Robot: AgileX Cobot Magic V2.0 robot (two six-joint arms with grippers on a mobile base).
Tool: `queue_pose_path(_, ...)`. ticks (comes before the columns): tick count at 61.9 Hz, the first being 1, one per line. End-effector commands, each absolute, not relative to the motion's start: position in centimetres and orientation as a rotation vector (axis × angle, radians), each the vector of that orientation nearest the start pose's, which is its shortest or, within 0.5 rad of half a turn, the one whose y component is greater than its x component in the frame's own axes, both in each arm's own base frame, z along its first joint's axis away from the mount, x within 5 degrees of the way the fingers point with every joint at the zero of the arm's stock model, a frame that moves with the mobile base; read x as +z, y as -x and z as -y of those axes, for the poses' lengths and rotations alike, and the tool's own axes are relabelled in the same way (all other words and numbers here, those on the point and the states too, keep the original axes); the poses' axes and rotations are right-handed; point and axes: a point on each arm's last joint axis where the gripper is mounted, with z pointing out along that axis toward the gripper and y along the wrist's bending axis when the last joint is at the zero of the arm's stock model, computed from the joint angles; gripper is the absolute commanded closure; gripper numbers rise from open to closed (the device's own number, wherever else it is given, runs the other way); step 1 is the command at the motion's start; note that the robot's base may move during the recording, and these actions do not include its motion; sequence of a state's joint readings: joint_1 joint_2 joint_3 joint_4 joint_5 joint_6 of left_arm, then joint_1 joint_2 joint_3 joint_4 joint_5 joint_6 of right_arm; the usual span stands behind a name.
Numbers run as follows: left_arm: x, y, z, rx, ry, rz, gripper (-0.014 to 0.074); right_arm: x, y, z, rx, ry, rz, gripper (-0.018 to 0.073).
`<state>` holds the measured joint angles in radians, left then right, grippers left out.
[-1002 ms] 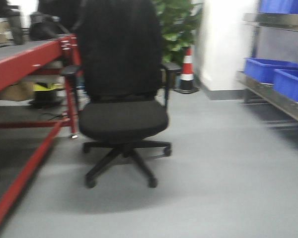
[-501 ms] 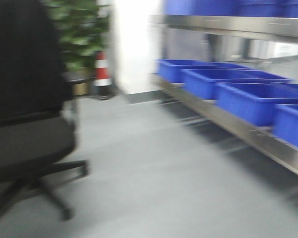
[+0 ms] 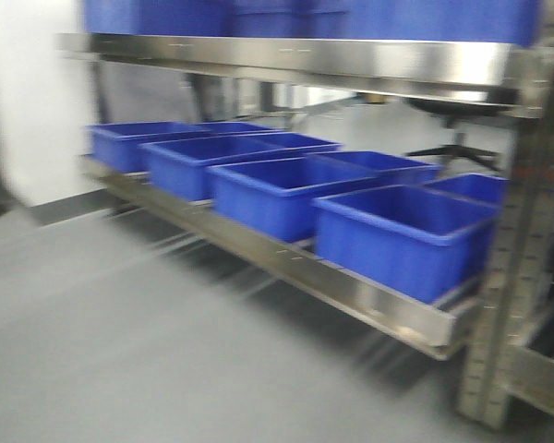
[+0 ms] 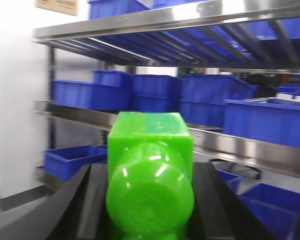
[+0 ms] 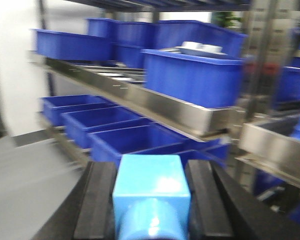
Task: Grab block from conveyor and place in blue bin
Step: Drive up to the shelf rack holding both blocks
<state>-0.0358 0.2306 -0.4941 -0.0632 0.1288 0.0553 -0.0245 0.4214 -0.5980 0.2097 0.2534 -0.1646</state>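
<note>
Steel shelving rack (image 3: pixel 369 293), blurred in the front view, with its lowest shelf just above the grey floor (image 3: pixel 120 351). A row of open blue bins (image 3: pixel 402 242) stands along that lowest shelf, mouths upward so that a part can be dropped in from above; more bins fill the rack's upper shelves. The left gripper (image 4: pixel 150 195) faces the rack, its black fingers (image 4: pixel 92 200) clenched on either side of the green block (image 4: pixel 150 145), which is carried clear of any surface in front of the rack and not yet over a bin. The right gripper (image 5: pixel 151 200) likewise grasps a light blue block (image 5: pixel 151 180), pointed toward the rack's lowest-shelf bins. No conveyor is visible. Judged stage: carrying, before placement.
</note>
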Motion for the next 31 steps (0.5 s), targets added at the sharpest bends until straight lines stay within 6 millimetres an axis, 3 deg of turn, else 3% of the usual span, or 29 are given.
queue_pose_path(1, 35.35, -4.90, 0.23, -0.037, -0.024, -1.329, 0.0707, 36.39, -8.50, -0.23, 0.047, -0.010, -1.529, 0.0722)
queue_pose_path(31, 35.35, -4.90, 0.23, -0.037, -0.024, -1.329, 0.0707, 36.39, -8.50, -0.23, 0.047, -0.010, -1.529, 0.0722)
